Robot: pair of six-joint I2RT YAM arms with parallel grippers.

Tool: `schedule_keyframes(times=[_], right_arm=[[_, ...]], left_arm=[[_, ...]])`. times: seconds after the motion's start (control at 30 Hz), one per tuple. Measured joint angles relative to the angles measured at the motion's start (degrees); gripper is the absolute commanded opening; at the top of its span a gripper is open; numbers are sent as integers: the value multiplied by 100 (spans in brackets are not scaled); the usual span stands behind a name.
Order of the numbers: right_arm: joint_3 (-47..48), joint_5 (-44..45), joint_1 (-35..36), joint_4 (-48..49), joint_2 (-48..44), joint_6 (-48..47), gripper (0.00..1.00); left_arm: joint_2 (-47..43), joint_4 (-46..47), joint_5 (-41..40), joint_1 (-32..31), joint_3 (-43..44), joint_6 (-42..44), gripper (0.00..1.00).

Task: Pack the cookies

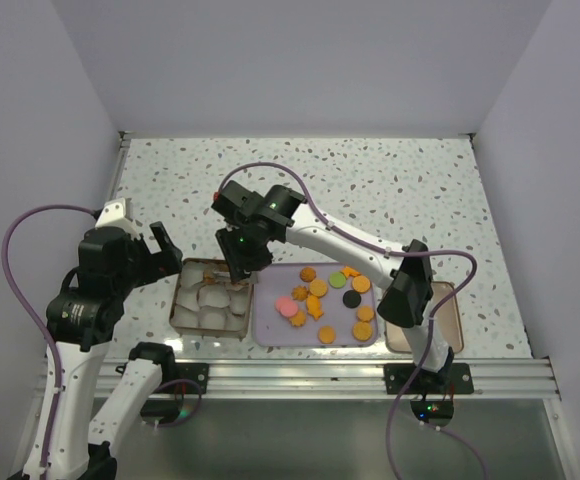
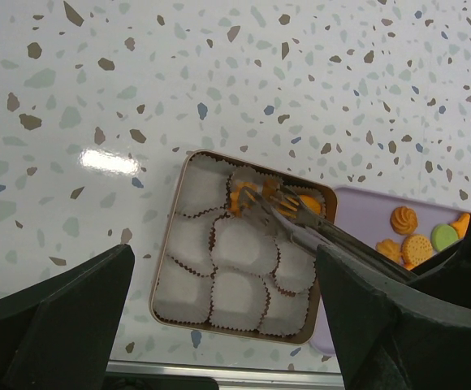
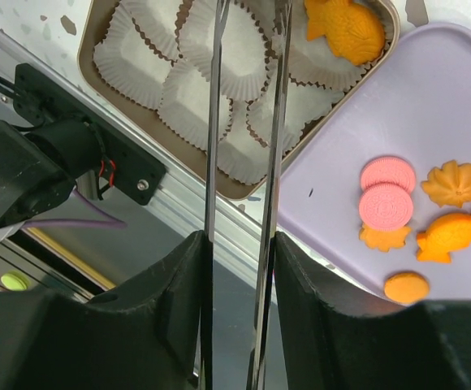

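Your lavender tray (image 1: 270, 330), near centre, holds the loose cookies (image 1: 318, 288): orange discs, stars and fish shapes, two pink, one green, one black. To its left sits the tin (image 1: 210, 334) of white paper cups (image 2: 244, 244), with an orange fish cookie (image 3: 343, 28) in the far right cup. Your right gripper (image 3: 237, 248) pinches tongs (image 3: 272, 162) over the tin. Your left gripper (image 2: 223, 256) is spread wide.

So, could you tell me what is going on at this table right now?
The right hand grips a pair of tongs and holds them out over the tin lined with paper cups. An orange fish-shaped cookie lies in a corner cup near the tong tips, and most other cups look empty. Most of the other cookies sit on the purple tray beside the tin. The left hand hangs open, holding nothing.
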Motion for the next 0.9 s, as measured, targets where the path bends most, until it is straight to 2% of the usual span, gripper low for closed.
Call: schedule_keyframes(times=[0.63, 0.9], right_arm=[[439, 214, -2, -243, -24, 2, 45], [33, 632, -9, -446, -868, 4, 45]], left_arm=[[9, 2, 2, 0, 0, 9, 100], [15, 4, 7, 0, 0, 9, 100]])
